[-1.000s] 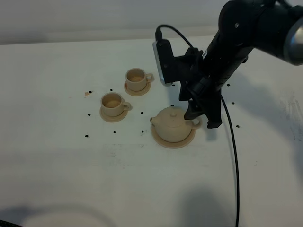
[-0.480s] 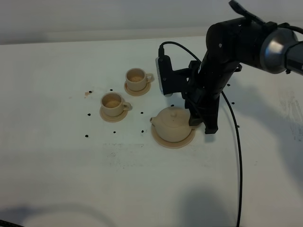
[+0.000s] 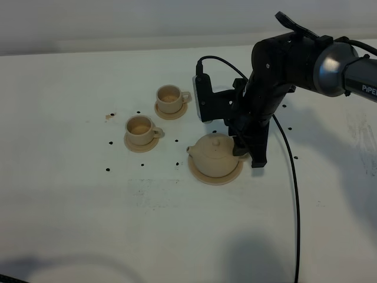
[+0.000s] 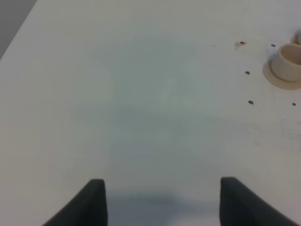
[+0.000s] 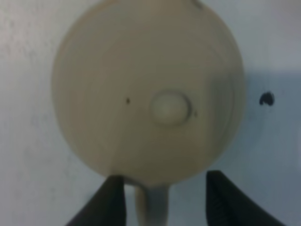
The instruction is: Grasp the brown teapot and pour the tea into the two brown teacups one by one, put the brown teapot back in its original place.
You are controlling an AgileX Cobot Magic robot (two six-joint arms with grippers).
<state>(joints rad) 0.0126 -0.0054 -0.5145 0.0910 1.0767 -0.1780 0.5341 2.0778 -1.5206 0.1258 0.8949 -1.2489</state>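
The beige-tan teapot (image 3: pixel 212 154) sits upright on its round coaster (image 3: pixel 215 177) at mid-table, spout to the left, handle to the right. My right gripper (image 3: pixel 250 154) is down at the handle. In the right wrist view the teapot (image 5: pixel 146 94) is seen from above. The handle (image 5: pixel 151 205) lies between my open right gripper's (image 5: pixel 162 202) fingers, with a gap on each side. Two small cups on saucers stand to the left, one farther (image 3: pixel 169 96) and one nearer (image 3: pixel 140 127). My left gripper (image 4: pixel 162 202) is open and empty over bare table.
The white table (image 3: pixel 88 194) carries small black dots around the tea set. A black cable (image 3: pixel 293 194) hangs from the right arm to the front edge. One cup (image 4: pixel 288 61) shows at the edge of the left wrist view.
My right arm has come down and shifted slightly left, so its fingers now sit on either side of the teapot's handle. The teapot and cups have not moved.
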